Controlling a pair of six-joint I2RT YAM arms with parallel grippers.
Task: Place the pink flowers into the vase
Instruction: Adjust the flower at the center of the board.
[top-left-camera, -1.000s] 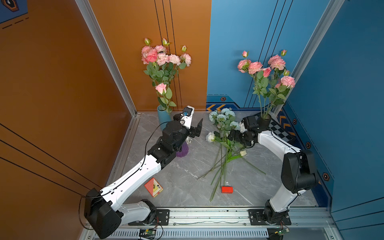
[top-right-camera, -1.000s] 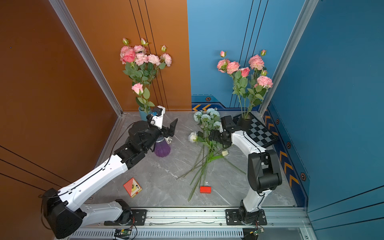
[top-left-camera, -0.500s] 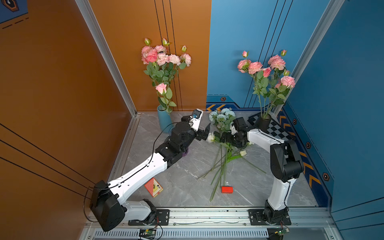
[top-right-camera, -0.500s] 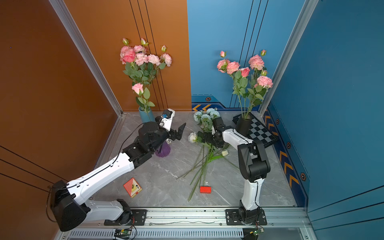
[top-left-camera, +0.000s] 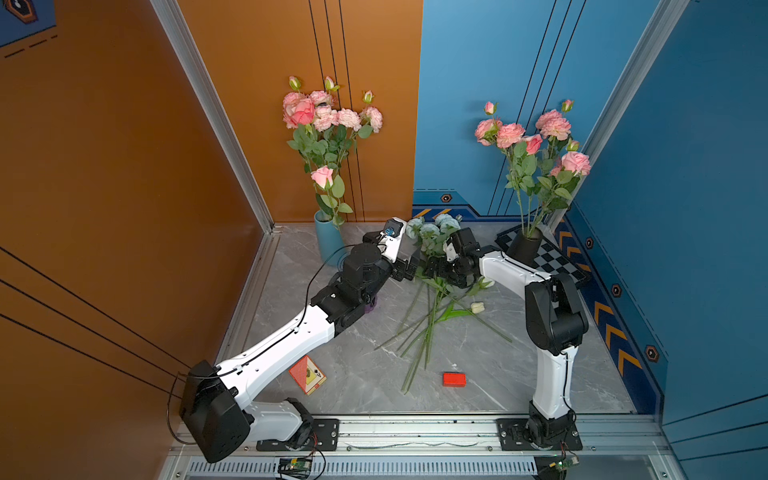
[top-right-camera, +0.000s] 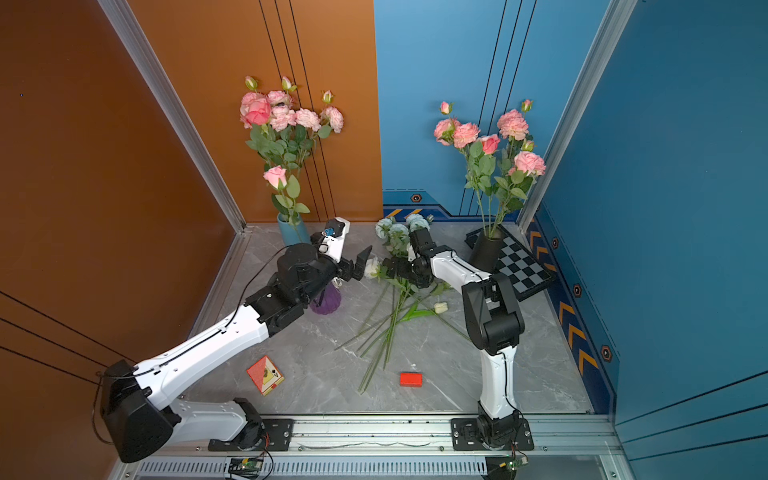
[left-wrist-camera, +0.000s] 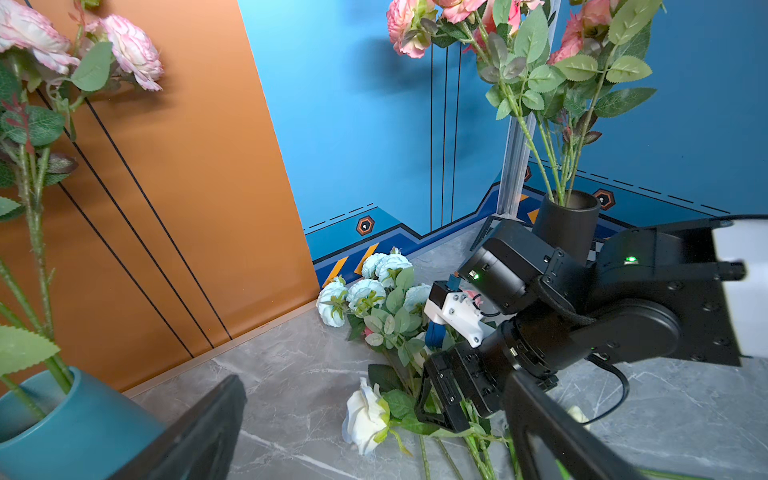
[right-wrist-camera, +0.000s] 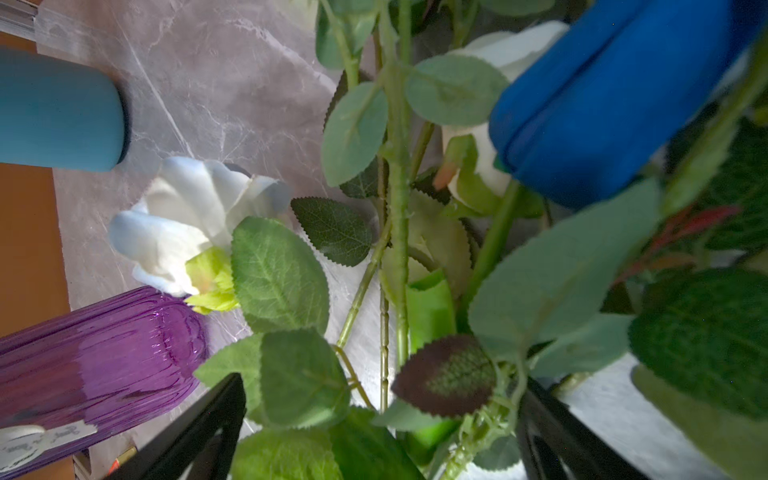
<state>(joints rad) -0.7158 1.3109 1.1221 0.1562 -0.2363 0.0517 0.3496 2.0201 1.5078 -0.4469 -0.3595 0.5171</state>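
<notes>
Two bunches of pink flowers already stand upright in vases at the back of the grey marbled table (top-left-camera: 519, 374): one bunch (top-left-camera: 328, 120) of ruffled and rose-shaped heads in a smooth matte teal vase (top-left-camera: 326, 237) against the orange wall, another bunch (top-left-camera: 536, 141) in a matte black cylindrical vase (top-left-camera: 524, 248) that rests beside a checkerboard (top-left-camera: 561, 266) by the blue wall. Between them, a loose pile lies flat on the table: pale blue ruffled flowers (top-left-camera: 432, 230) with serrated leaves, white tulip-like flowers (top-right-camera: 372, 268) and long thin green stems (top-left-camera: 419, 340) fanning toward the front. A ribbed purple glass vase (top-right-camera: 326, 301) sits partly under the left arm.

The left gripper (top-right-camera: 359, 264) hangs with its jaws spread wide and empty, near a white bloom. The right gripper (top-left-camera: 436, 270) is down in the foliage with its jaws wide; in the right wrist view stems and leaves lie between the black fingers (right-wrist-camera: 199, 432), though whether they touch anything is hard to tell. A red patterned card box (top-left-camera: 307, 375) and a small red block (top-left-camera: 454, 379) lie near the front.
</notes>
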